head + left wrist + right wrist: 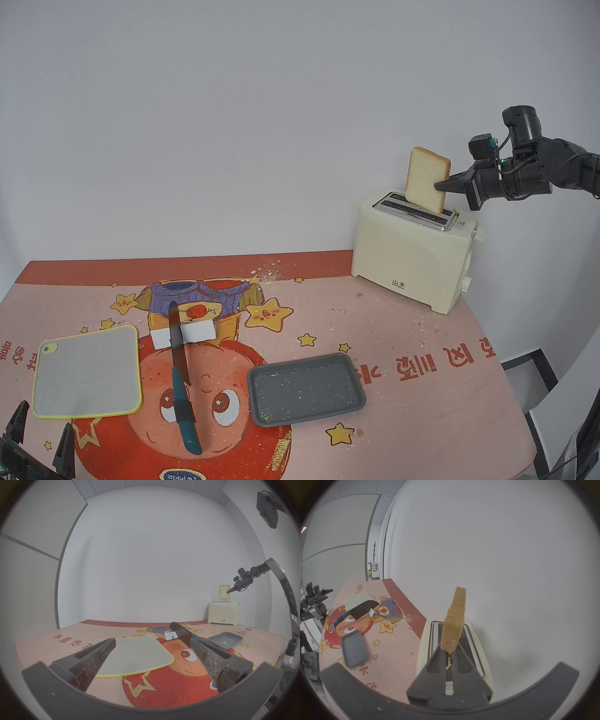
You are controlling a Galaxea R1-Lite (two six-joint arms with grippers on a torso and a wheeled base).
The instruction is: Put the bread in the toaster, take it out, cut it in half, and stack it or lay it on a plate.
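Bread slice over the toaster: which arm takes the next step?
Right. The right gripper is shut on the bread above the toaster; the left gripper hangs open near the cutting board, far off.

toaster [409, 256] at the far right table corner, wall close behind | bread [427, 178] hangs just over its slots in the right gripper [441, 185], blocking them from above | bare table [400, 337] between toaster and grey tray [306, 389] | knife [181, 381] bars the gap between tray and cutting board [87, 370]
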